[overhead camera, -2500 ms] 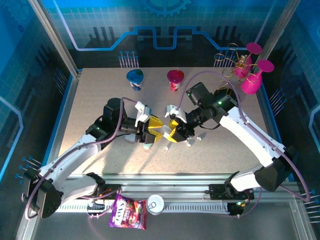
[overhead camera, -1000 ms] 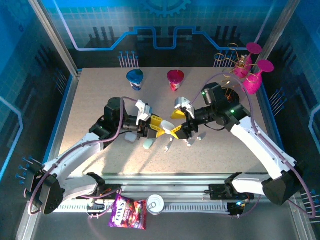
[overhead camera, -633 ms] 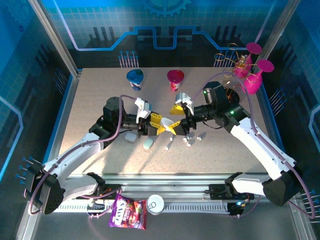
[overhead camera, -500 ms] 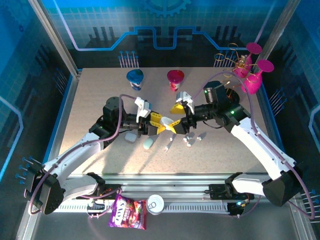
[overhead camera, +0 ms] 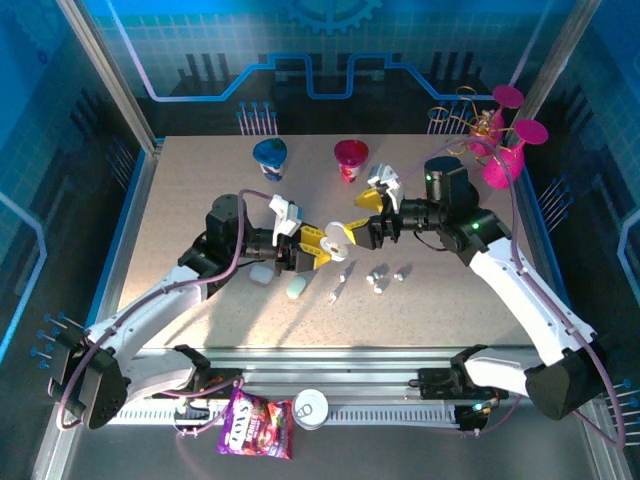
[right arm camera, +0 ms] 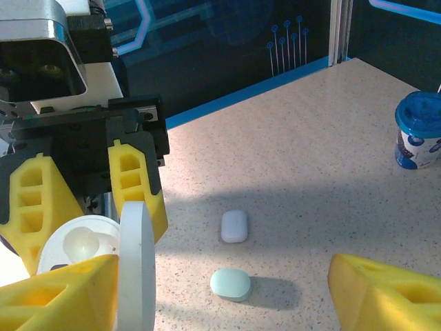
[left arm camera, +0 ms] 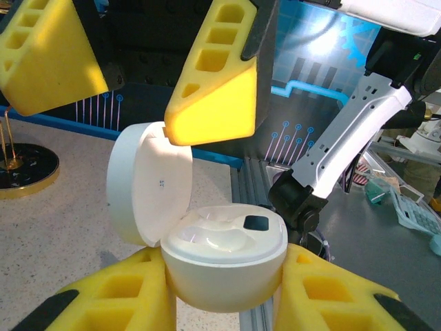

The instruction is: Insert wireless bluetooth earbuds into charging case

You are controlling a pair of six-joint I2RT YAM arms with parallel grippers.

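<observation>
My left gripper (overhead camera: 318, 246) (left arm camera: 222, 289) is shut on a round white charging case (overhead camera: 336, 240) (left arm camera: 224, 258), held above the table. Its lid (left arm camera: 148, 193) (right arm camera: 134, 269) stands open, and the wells inside look empty. My right gripper (overhead camera: 360, 214) (right arm camera: 220, 303) is open just beyond the case. One yellow finger (left arm camera: 220, 76) sits at the lid's top edge. Several tiny white earbuds (overhead camera: 378, 279) lie loose on the table below, with another (overhead camera: 335, 296) nearer the front.
A closed white case (overhead camera: 262, 275) (right arm camera: 234, 225) and a pale green case (overhead camera: 297, 288) (right arm camera: 231, 284) lie by the left arm. A blue cup (overhead camera: 269, 157) (right arm camera: 418, 131) and a red cup (overhead camera: 350, 158) stand at the back. Pink glasses (overhead camera: 505, 150) are at the back right.
My right gripper has drawn back and up toward the far right, away from the case. The left gripper has held still with the case.
</observation>
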